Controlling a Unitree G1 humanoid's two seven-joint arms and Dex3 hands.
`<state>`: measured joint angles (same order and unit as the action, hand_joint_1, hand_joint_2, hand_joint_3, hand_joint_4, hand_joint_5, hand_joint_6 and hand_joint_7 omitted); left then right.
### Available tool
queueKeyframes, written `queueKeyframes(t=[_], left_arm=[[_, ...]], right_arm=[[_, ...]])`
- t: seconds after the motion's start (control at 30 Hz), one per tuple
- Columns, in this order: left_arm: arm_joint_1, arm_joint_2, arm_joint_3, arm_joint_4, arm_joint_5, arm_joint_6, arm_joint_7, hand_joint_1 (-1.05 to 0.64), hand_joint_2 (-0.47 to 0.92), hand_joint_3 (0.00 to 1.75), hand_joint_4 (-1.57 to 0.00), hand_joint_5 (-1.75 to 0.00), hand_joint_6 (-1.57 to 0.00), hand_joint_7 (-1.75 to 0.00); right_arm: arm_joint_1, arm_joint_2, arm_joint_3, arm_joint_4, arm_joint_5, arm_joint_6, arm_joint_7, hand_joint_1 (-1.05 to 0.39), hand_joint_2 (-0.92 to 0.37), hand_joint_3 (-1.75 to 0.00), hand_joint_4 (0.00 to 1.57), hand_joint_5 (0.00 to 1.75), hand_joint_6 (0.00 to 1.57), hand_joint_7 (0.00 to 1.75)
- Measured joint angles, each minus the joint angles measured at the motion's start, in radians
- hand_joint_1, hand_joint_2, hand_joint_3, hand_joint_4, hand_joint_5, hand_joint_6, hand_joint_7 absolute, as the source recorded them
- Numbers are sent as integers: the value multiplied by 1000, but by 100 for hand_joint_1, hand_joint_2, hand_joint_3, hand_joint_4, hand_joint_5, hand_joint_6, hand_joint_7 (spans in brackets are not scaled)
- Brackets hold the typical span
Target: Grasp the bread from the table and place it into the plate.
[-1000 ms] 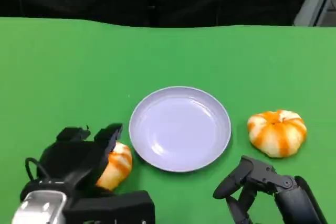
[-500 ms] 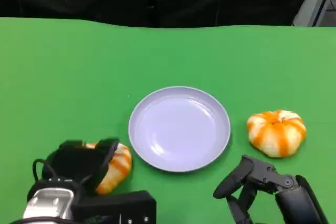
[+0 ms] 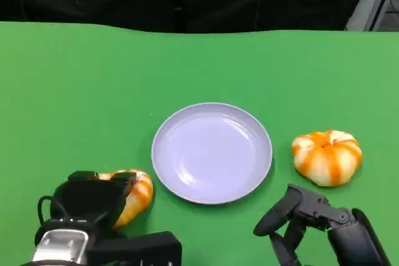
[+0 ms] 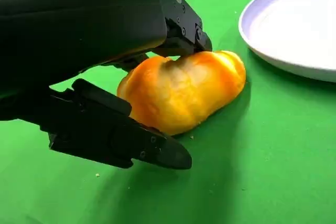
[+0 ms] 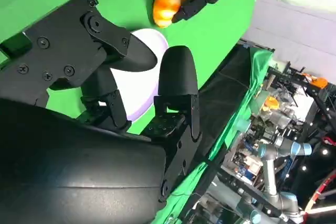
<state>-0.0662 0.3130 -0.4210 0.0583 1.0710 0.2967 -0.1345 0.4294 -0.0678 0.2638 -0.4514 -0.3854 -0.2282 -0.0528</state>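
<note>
An oblong golden bread (image 3: 135,194) lies on the green table, left of the lilac plate (image 3: 212,152). My left hand (image 3: 88,201) covers its near end. In the left wrist view the bread (image 4: 184,90) sits between the fingers (image 4: 181,24) pressing on its top and the thumb (image 4: 115,137) along its side, still resting on the cloth. The plate rim (image 4: 273,51) is a short way beyond it. My right hand (image 3: 310,218) hovers low at the near right, fingers apart and holding nothing. The right wrist view shows its fingers (image 5: 177,80) with the plate (image 5: 140,88) behind them.
A round orange-and-white bun (image 3: 326,156) sits right of the plate, just beyond my right hand. The green cloth (image 3: 93,79) stretches back to a dark backdrop. The right wrist view shows lab benches and another robot arm (image 5: 273,171) past the table edge.
My left hand has drawn back toward me and its fingers have lowered and curled down around the bread. The bread, plate, bun and right hand have stayed put.
</note>
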Motion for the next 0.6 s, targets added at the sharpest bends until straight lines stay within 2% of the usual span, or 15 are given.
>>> queueKeyframes(t=[0.03,0.07,0.1,0.13,0.17,0.2,0.23,0.27,0.3,0.37,0.6], left_arm=[[-2,0,2,15,-14,-11,28,-40,92,15,-65,-34,-70,-7],[-4,0,6,29,-26,-24,56,-29,92,16,-76,-75,-89,-11],[-4,-1,20,45,-57,-52,102,-25,92,17,-73,-101,-97,-9],[-2,-1,35,59,-87,-87,152,-21,92,19,-77,-121,-109,-12],[2,-2,55,75,-122,-131,210,-17,86,36,-80,-146,-119,-18],[9,-2,75,93,-162,-180,274,-16,78,53,-81,-155,-121,-22],[13,-2,89,108,-191,-219,323,-15,67,76,-82,-164,-122,-33],[16,-2,100,120,-213,-252,364,-14,56,98,-84,-170,-115,-54],[20,-2,107,122,-229,-278,392,-15,51,110,-85,-172,-108,-72],[23,-1,112,122,-247,-316,431,-16,45,121,-85,-174,-101,-91],[41,-1,146,47,-281,-377,483,-14,38,130,-87,-175,-96,-107]], right_arm=[[0,0,0,0,0,0,0,-13,-43,-117,84,157,73,119],[0,0,0,0,0,0,0,-13,-43,-118,84,158,73,119],[0,0,0,0,0,0,0,-14,-43,-118,84,158,73,119],[0,0,0,0,0,0,0,-14,-43,-118,85,159,73,119],[0,0,0,0,0,0,0,-14,-42,-117,85,160,74,119],[1,0,0,-1,0,0,0,-14,-42,-117,85,160,74,119],[1,0,0,-1,0,0,0,-15,-42,-117,85,160,74,119],[1,0,0,-1,0,0,0,-15,-42,-117,85,160,74,119],[1,-1,0,-1,0,0,0,-15,-42,-117,85,160,74,119],[0,-1,0,-1,-1,0,0,-15,-43,-117,85,160,74,119],[0,-1,0,-2,0,7,0,-14,-43,-117,85,159,73,120]])
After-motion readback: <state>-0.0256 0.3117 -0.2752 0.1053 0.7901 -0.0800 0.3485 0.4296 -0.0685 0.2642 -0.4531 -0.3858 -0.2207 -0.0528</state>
